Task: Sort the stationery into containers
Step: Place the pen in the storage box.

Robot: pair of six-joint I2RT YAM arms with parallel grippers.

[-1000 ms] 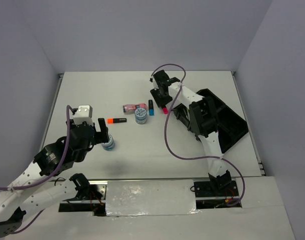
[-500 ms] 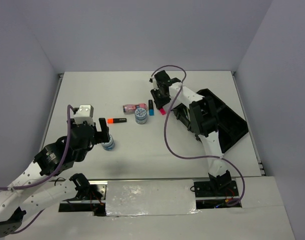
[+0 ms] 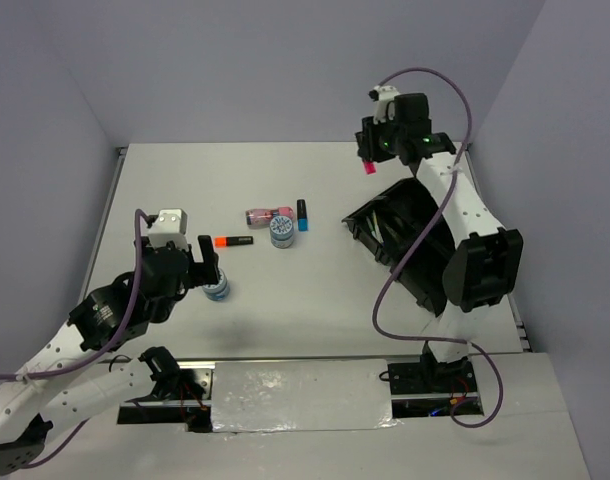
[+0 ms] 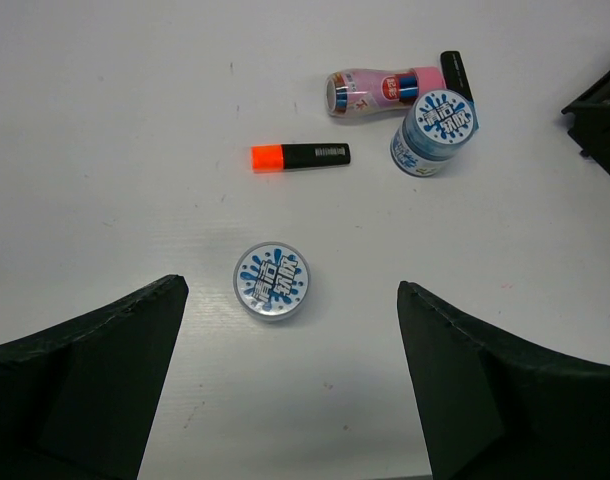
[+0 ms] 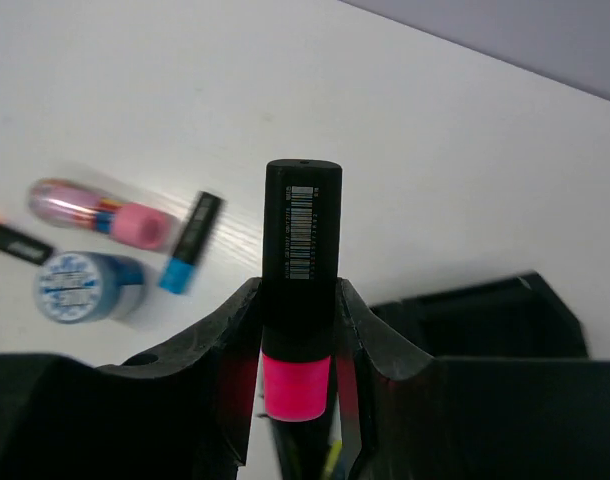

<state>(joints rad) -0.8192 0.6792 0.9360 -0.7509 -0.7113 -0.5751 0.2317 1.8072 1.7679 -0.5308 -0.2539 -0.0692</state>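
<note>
The right gripper (image 5: 297,335) pinched the pink-ended marker (image 5: 302,240), held over the far-left edge of the organiser tray (image 3: 357,224). This looked like the carrying step. Next it needed lowering into a compartment, then release. The left gripper (image 4: 290,295) hung spread over a disc (image 4: 272,282).

blurred: pink tube (image 5: 100,210), blue disc (image 5: 85,287) | cut off: orange marker (image 5: 15,242)

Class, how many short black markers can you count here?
3: orange-ended marker lying alone; blue-ended marker beside the pink tube; pink-ended marker held in the right fingers. Others may lie hidden in the tray.
</note>
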